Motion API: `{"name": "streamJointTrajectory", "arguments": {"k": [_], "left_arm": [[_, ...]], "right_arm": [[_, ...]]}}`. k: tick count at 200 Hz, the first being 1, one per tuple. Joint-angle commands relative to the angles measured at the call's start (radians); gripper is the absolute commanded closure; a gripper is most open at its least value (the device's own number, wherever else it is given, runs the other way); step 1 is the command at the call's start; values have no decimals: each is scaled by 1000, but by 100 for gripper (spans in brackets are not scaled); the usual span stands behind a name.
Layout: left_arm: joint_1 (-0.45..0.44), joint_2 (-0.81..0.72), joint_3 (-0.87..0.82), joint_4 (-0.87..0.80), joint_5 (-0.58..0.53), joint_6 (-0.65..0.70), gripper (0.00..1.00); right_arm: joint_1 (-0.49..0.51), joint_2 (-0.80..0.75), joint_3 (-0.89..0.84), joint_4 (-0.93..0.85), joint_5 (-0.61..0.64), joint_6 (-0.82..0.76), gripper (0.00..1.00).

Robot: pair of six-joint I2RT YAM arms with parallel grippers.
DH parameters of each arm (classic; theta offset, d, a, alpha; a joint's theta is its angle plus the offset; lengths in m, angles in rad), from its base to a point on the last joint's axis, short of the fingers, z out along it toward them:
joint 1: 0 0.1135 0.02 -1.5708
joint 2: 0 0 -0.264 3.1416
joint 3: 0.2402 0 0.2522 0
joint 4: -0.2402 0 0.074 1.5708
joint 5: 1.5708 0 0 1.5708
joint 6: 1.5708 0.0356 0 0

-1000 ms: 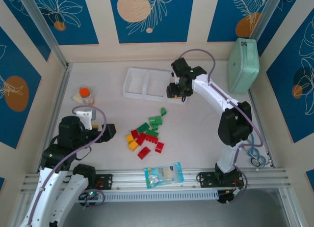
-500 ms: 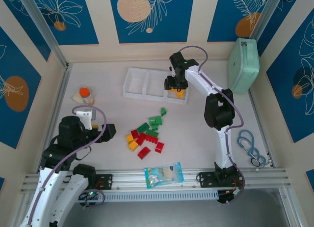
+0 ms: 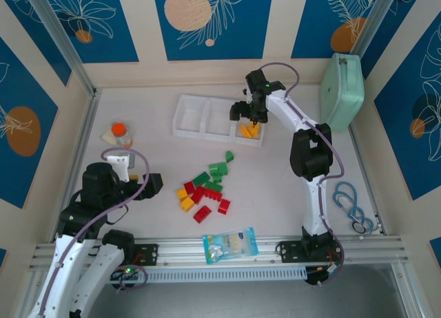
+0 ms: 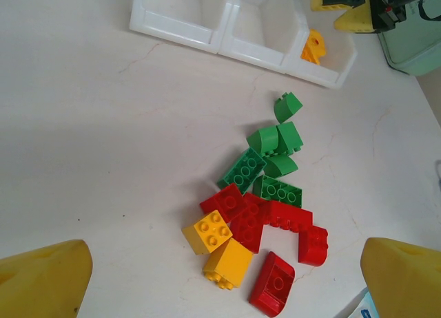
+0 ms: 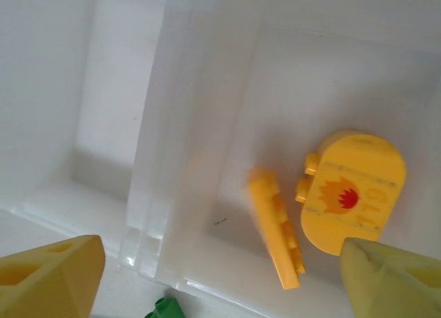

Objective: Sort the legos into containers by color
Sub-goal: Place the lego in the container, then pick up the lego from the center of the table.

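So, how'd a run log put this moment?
right jaws open over tray | yellow bricks in right compartment | left jaws open beside pile

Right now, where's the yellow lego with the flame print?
Right wrist view: the flame-print lego lies in the tray's right-end compartment, just right of a narrower yellow lego. In the top view that compartment sits under the right hand.

Green lego (image 5: pixel 166 308) cropped by bottom edge.

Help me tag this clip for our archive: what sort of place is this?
Probably a lab robot test cell, not a home: a left arm and right arm bolted to an aluminium rail, printed blue panels walling in the table, and legos near a white tray.
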Motion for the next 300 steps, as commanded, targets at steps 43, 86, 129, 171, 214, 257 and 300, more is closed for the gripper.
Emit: {"name": "streamJointTrajectory", "arguments": {"k": [43,86,129,171,214,257,300], "left_arm": [[-6,-17,-12,22,7,10,0],[-6,-13,-12,22,6,7,0],[-6,-11,-11,22,8,7,0],[-6,-11,-12,24,13,9,0],[-6,-14,-12,24,18,9,0],[-6,-20,-13,25,20,10,0],[-6,-20,-14,28,26,12,0]], "right_arm": [[24,-185,-123,-38,-67,-9,1],[88,-376,-354,-1,-95,20,1],[192,-466,-539,6,-67,95,1],[265,-405,-558,7,-2,154,1],[259,-261,-457,-20,65,245,8],[257,-137,-343,-19,111,275,12],[266,-51,-247,-53,175,253,17]]}}
